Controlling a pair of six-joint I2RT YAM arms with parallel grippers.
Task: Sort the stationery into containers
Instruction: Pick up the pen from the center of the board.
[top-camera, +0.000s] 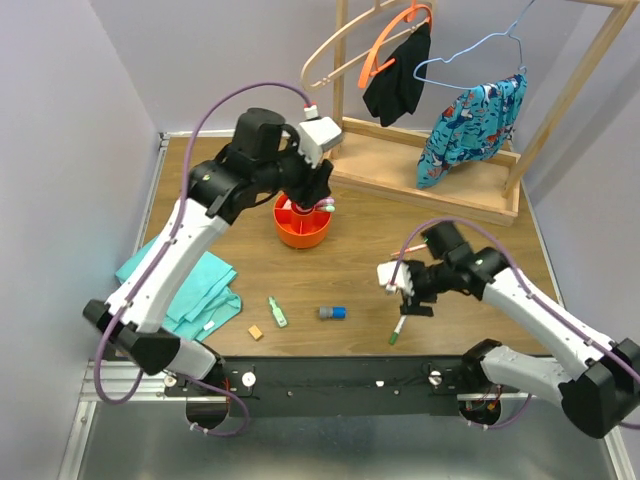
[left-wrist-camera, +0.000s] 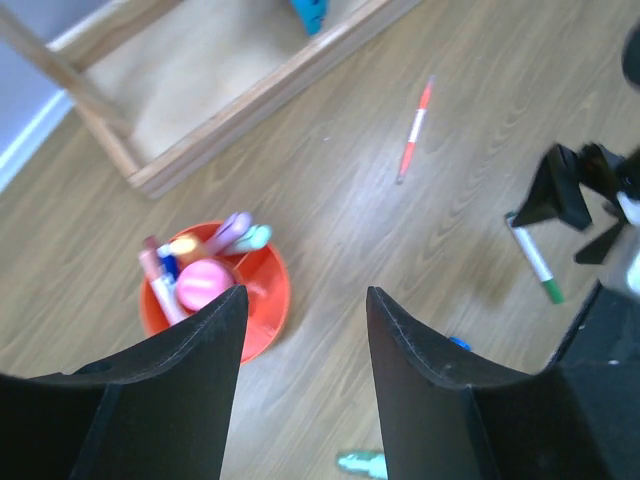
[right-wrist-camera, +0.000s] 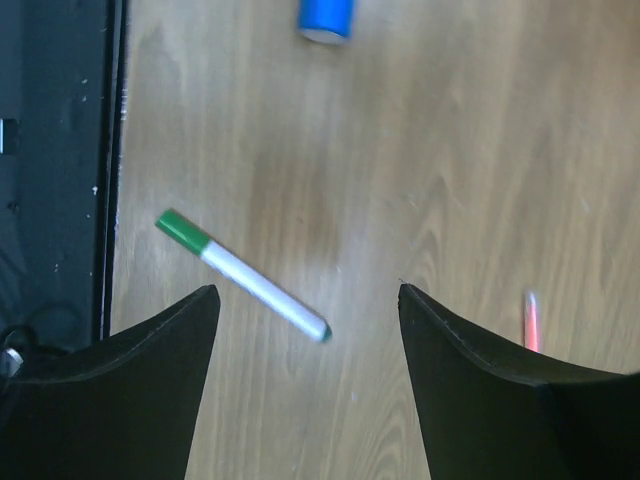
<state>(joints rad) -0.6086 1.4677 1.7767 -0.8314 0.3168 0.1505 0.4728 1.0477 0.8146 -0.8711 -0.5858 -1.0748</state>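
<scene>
The orange organiser (top-camera: 300, 236) stands at mid-table and holds several markers and highlighters (left-wrist-camera: 200, 270). My left gripper (top-camera: 318, 195) hovers well above the height of its rim, open with nothing between the fingers (left-wrist-camera: 305, 292). A white marker with a green cap (right-wrist-camera: 240, 275) lies on the wood below my right gripper (right-wrist-camera: 308, 290), which is open and empty above it (top-camera: 408, 298). Loose on the table are a blue-grey piece (top-camera: 332, 313), a green highlighter (top-camera: 277, 312), a tan cube (top-camera: 256, 332) and a thin red marker (left-wrist-camera: 415, 128).
A teal folded cloth (top-camera: 185, 285) lies at the left. The wooden clothes rack base (top-camera: 420, 175) runs along the back right, with hangers and clothes above it. A black rail (top-camera: 330, 380) runs along the near edge.
</scene>
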